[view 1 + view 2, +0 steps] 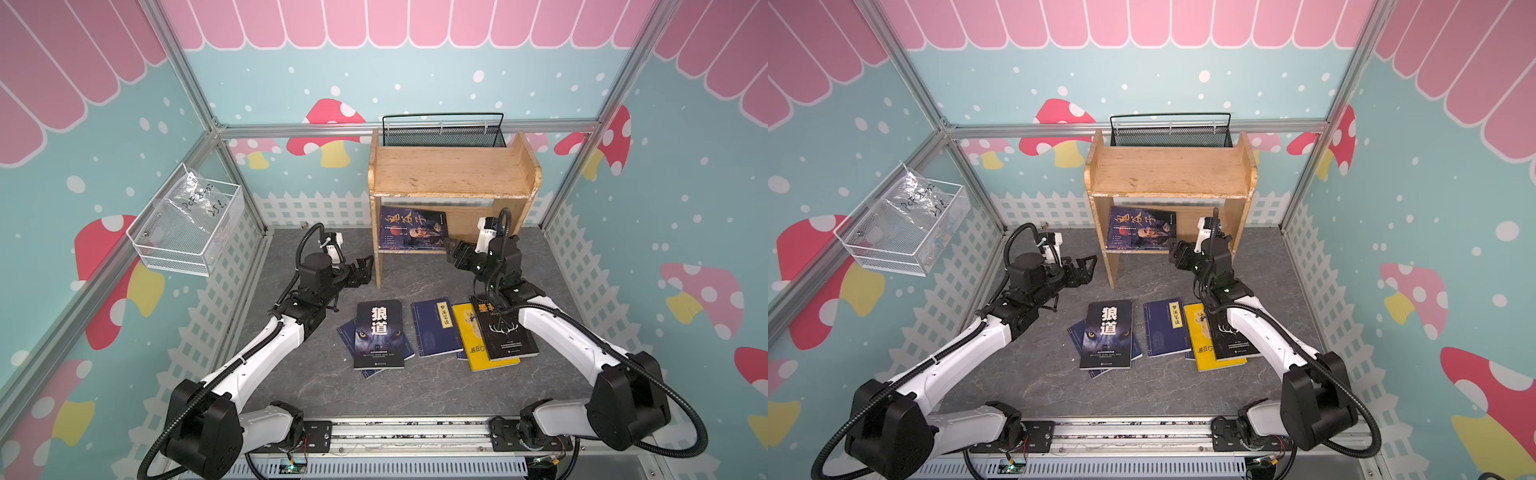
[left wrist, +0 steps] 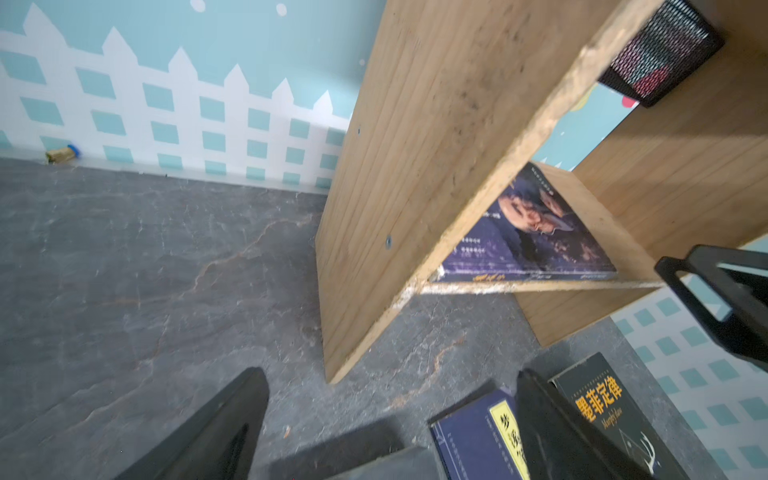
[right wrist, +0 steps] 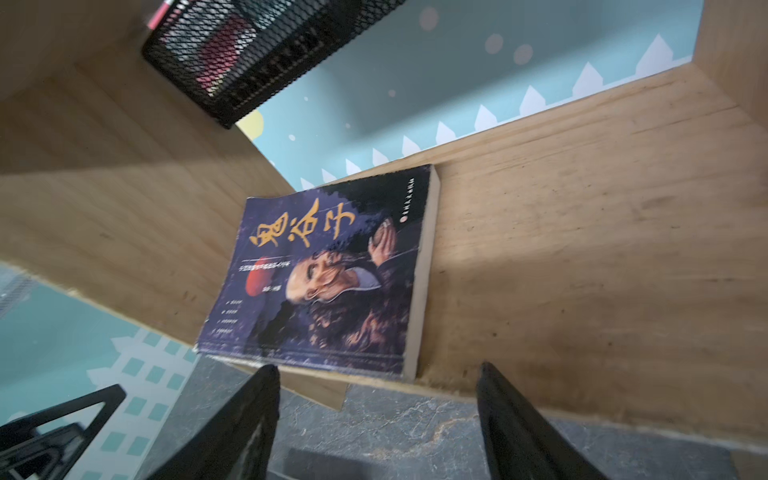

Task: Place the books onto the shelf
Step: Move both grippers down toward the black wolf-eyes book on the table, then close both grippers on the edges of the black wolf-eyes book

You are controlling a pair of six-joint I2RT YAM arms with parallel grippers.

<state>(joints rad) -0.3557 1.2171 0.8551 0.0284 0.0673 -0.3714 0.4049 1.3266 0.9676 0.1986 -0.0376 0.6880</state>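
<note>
The light wooden shelf (image 1: 453, 174) (image 1: 1169, 174) stands at the back. The robed-man book (image 1: 413, 228) (image 3: 332, 282) (image 2: 532, 232) lies flat on its lower tier. On the floor lie a black wolf-eye book (image 1: 380, 334) over a navy one (image 1: 347, 332), another navy book (image 1: 436, 328) (image 2: 478, 436), a yellow book (image 1: 473, 340) and a black antler book (image 1: 505, 332) (image 2: 602, 407). My left gripper (image 1: 365, 266) (image 2: 390, 386) hangs open and empty beside the shelf's left leg. At the lower tier's front edge, my right gripper (image 1: 453, 251) (image 3: 378, 370) is open, holding nothing.
A black mesh basket (image 1: 442, 131) (image 3: 257, 54) sits behind the shelf's top. A white wire basket (image 1: 187, 224) with a plastic bag hangs on the left wall. Picket-fence walls (image 1: 311, 208) enclose the grey floor (image 1: 415, 390). A small scrap (image 2: 62, 153) lies by the back wall.
</note>
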